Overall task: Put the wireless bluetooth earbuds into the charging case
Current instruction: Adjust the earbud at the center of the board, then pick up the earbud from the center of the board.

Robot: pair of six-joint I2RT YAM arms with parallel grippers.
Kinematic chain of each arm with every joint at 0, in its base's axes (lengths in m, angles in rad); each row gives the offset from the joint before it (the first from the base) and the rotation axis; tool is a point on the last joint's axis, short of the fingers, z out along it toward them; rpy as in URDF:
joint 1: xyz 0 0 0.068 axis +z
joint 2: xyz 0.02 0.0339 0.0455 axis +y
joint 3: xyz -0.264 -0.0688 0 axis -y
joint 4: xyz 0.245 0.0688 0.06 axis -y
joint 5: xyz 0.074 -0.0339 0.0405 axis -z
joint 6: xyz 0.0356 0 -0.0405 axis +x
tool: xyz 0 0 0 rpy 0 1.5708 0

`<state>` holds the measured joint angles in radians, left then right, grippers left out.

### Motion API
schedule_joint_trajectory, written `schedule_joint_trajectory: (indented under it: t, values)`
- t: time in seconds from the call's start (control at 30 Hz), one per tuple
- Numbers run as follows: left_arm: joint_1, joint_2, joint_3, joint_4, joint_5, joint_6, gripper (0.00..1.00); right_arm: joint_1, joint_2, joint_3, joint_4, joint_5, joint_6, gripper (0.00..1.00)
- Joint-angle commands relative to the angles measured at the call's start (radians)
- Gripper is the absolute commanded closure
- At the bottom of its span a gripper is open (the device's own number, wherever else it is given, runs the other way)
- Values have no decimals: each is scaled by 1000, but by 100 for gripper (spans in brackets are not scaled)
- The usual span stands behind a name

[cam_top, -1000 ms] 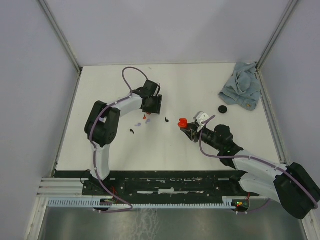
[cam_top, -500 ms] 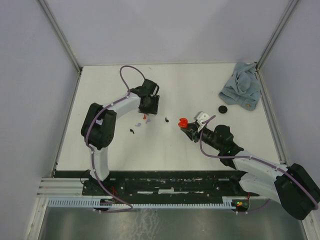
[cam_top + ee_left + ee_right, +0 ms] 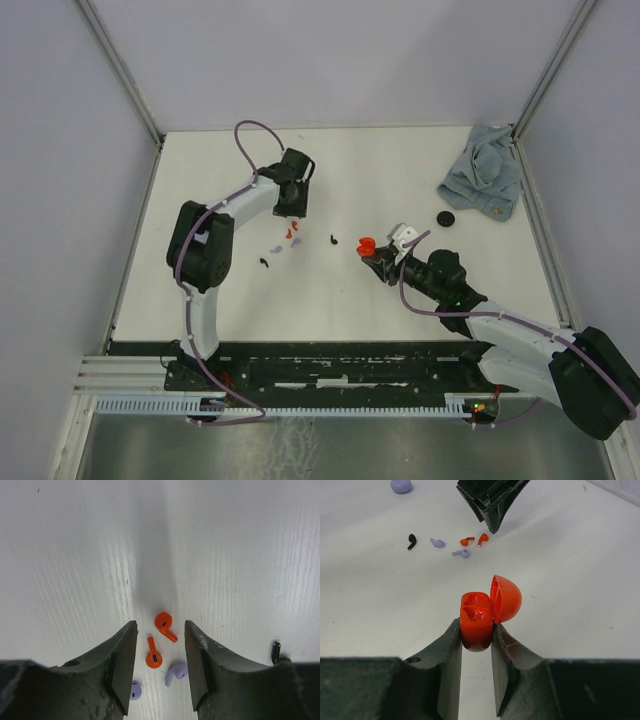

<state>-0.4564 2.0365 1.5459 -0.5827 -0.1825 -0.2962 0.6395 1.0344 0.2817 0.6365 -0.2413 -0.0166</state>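
My right gripper [image 3: 372,250] is shut on an open red charging case [image 3: 477,617], its lid [image 3: 506,599] hinged up and both wells empty. Two red earbuds [image 3: 165,626] [image 3: 153,655] and two lilac earbuds [image 3: 176,671] [image 3: 135,691] lie loose on the white table. My left gripper [image 3: 160,627] is open and empty, hovering over them with the red pair between its fingers. It also shows in the top view [image 3: 290,195] and the right wrist view [image 3: 490,500]. A black earbud [image 3: 275,651] lies to the right, and another black one [image 3: 263,263] nearer the arm bases.
A crumpled blue-grey cloth [image 3: 482,180] lies at the back right with a black round disc [image 3: 446,219] beside it. A lilac round piece [image 3: 401,485] sits beyond the earbuds. A small white bracket [image 3: 403,233] is part of my right gripper.
My left gripper has drawn back a little toward the far left and turned, now standing just behind the earbud cluster. The right arm and the red case have not moved.
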Motion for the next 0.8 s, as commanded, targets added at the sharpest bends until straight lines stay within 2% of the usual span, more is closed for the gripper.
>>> schedule_joint_trajectory:
  t: [0.0,0.47,0.77]
  values:
    - [6,43,55,-11,-18,2,51,0,-20,15,30,14,-11,91]
    - [7,89,52,-30,17,12,62,0,-16,19,26,8,-11,91]
    - [7,69,35,-16,17,21,78,0,-29,17,36,4,2,91]
